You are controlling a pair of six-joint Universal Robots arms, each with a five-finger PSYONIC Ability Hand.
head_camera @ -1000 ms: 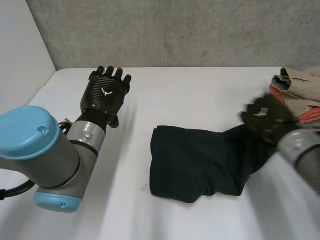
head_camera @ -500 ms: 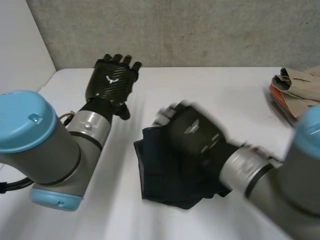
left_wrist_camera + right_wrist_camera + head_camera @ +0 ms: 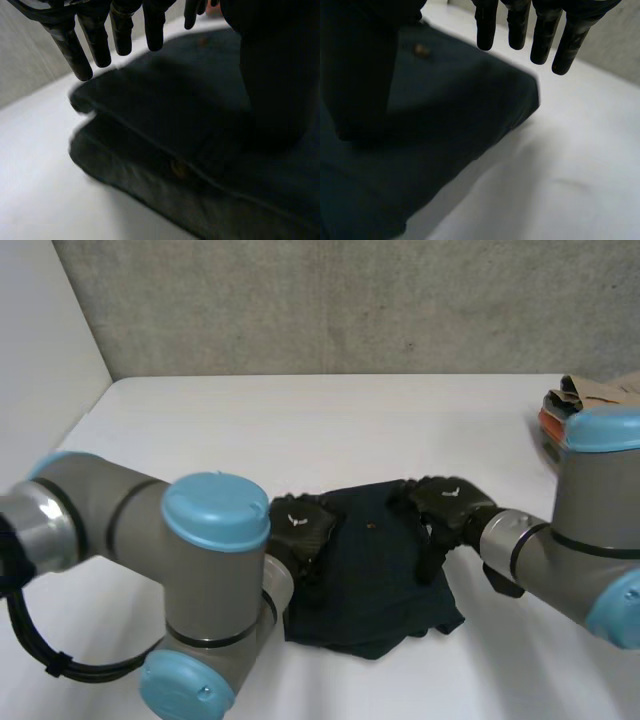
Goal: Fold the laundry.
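No words, numbers or brand names can be read anywhere. One sign is a small white emblem (image 3: 297, 521) on the back of the black, carbon-weave left hand (image 3: 303, 533). A matching white mark (image 3: 447, 493) sits on the back of the black right hand (image 3: 452, 506). Both are plain shapes, and no letters can be made out in them.
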